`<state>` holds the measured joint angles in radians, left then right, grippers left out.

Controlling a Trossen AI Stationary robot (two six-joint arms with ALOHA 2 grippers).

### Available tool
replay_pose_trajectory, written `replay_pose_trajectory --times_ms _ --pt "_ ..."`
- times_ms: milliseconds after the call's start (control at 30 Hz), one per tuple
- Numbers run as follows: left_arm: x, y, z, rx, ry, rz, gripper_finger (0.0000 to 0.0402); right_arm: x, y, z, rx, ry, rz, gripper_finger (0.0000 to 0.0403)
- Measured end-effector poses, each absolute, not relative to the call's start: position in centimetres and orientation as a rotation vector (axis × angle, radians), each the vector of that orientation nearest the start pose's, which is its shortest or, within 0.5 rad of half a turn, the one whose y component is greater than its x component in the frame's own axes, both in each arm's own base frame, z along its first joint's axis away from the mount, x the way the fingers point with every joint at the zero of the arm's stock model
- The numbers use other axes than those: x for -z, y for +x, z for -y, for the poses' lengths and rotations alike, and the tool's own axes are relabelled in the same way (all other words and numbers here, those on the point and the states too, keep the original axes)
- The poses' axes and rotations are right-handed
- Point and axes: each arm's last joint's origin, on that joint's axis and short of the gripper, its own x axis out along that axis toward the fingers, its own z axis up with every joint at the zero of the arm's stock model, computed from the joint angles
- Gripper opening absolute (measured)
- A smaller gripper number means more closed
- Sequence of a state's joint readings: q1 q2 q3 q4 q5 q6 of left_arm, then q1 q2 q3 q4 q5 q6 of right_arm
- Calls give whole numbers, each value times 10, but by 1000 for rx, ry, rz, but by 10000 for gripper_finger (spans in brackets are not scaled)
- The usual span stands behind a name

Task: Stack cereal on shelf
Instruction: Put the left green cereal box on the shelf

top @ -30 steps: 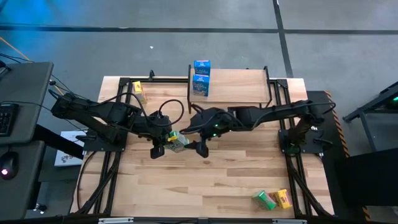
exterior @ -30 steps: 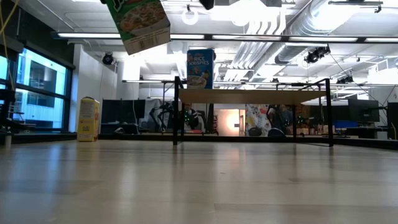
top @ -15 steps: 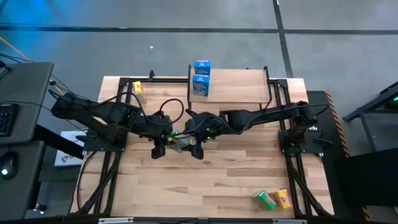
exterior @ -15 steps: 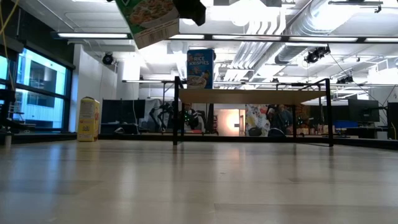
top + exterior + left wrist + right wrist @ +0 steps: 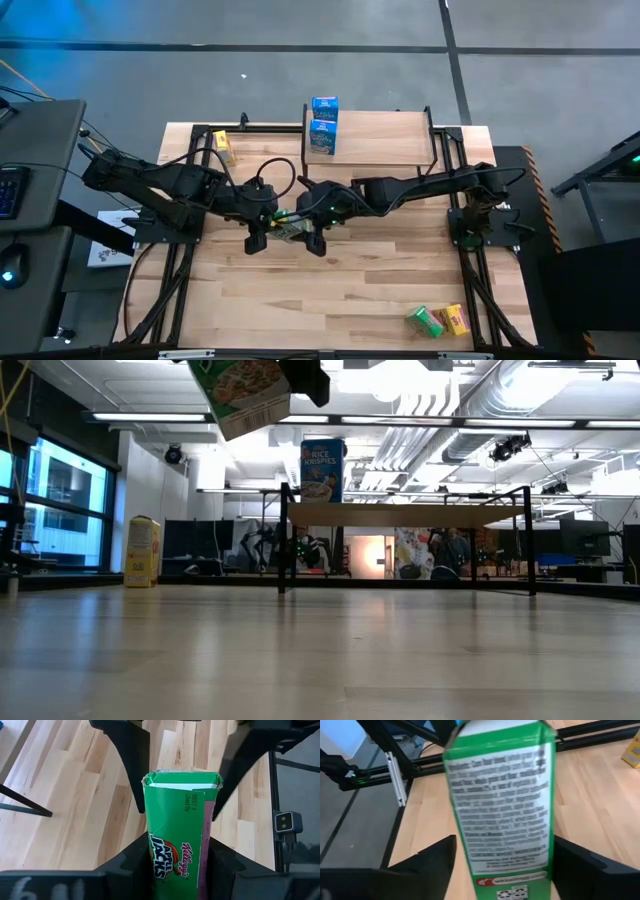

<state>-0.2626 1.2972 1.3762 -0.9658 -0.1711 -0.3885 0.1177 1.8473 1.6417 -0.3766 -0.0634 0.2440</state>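
left pincer (image 5: 262, 232): pinching the green cereal box (image 5: 288, 228), held up off the tabletop (image 5: 350, 290) about mid-table; my left wrist view shows my fingers clamped on both of its sides near the lower end (image 5: 182, 860).
right pincer (image 5: 305, 232): a second ago it hung just right of the box; it has since moved down, and its fingers now straddle the box's free end (image 5: 500, 805). They are spread on either side and drawing inward; I cannot tell whether they press the cardboard yet.
change: box position barely altered, right arm arrived; this looks like a hand-over from left to right.
meaning: the shelf (image 5: 380, 140) lies far and to the right, so the right arm is probably the one to carry the box there.
shelf state: two blue boxes (image 5: 323, 125) standing one behind the other at its left end; rest of the board bare.
remaining cereal: one yellow box (image 5: 223, 147) stands far left; one green (image 5: 424, 321) and one yellow (image 5: 455, 319) lie at the near right edge.
progress: two of six placed, by my count.
risk: letting go on the left before the right has a firm hold would drop the box.
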Motion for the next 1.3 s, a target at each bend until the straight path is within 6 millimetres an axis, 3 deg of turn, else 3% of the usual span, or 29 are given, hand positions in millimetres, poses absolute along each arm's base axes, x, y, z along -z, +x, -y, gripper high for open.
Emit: replay_pose_trajectory --times_ms 467,700,833,967,1133,1233,1300 --pt "-362 242 60 -81 -168 -867 137 -313 422 -50 -85 204 -597 132" --pt "-363 242 58 -49 -211 -879 171 -312 420 -49 -92 173 -620 126" --pt "-376 239 53 -9 -237 -871 199 -312 411 -42 -81 151 -692 128" --pt "-393 227 47 11 -230 -874 218 -307 394 -37 -56 141 -861 128" --pt "-402 202 39 -106 -189 -775 224 -296 360 -39 -62 119 -1084 128" --pt "-396 187 38 -144 -208 -676 224 -280 332 -44 -61 194 -1117 128" --pt "-390 180 38 -135 -251 -585 223 -273 313 -48 -32 274 -1051 128"
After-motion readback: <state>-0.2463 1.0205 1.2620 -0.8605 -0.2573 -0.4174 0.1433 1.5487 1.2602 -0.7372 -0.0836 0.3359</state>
